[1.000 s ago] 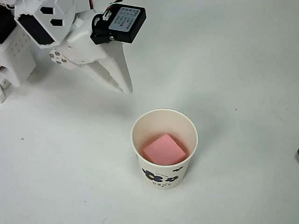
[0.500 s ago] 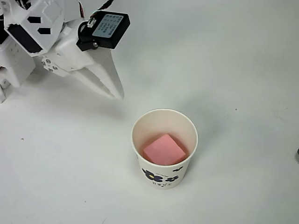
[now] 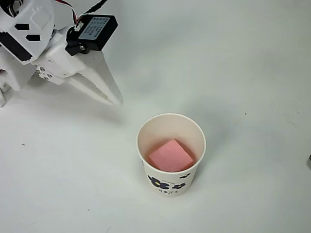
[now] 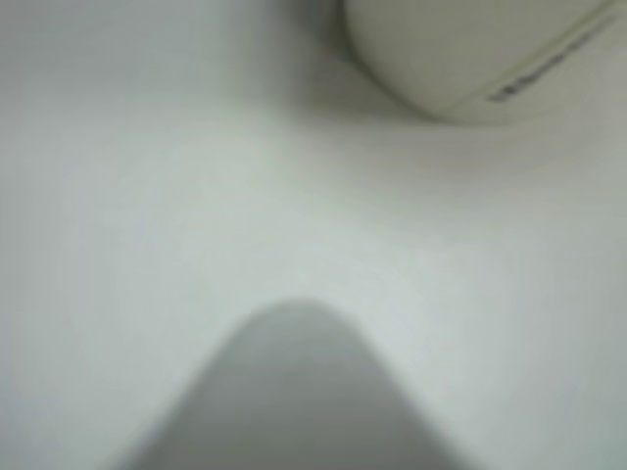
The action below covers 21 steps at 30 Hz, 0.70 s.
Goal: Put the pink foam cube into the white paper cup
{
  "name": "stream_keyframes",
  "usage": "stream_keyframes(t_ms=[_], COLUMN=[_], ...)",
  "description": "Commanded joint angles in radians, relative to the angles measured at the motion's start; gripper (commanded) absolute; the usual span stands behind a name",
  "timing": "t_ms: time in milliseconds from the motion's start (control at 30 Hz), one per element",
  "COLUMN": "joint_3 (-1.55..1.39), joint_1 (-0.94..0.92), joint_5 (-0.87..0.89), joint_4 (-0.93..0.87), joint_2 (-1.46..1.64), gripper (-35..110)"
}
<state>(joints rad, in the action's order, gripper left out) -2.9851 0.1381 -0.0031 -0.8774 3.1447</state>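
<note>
The pink foam cube (image 3: 170, 155) lies inside the white paper cup (image 3: 165, 127), tilted a little against the cup's wall. The cup stands upright on the table, its navy flower prints facing the picture's bottom. In the overhead view my white gripper (image 3: 115, 101) hangs to the upper left of the cup, well apart from it. Its fingers are pressed together and hold nothing. The blurred wrist view has the cup (image 4: 460, 49) at the top right and a grey fingertip (image 4: 294, 392) at the bottom.
The white table (image 3: 252, 73) is bare around the cup. My arm's white body (image 3: 24, 34) fills the upper left corner of the overhead view. A small dark thing (image 3: 309, 161) shows at the right edge.
My gripper has moved down and to the left, away from the cup, with its fingers staying together. The cup and the cube have not moved.
</note>
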Motion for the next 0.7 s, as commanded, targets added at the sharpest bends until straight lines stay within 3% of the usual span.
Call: stream_keyframes(t_ms=[0, 667], joint_3=[-0.002, -0.046], joint_1=[0.017, 0.021], joint_5=[-0.014, -0.023], joint_4=[0.012, 0.012], joint_2=[0.098, 0.161], gripper=[0, 0])
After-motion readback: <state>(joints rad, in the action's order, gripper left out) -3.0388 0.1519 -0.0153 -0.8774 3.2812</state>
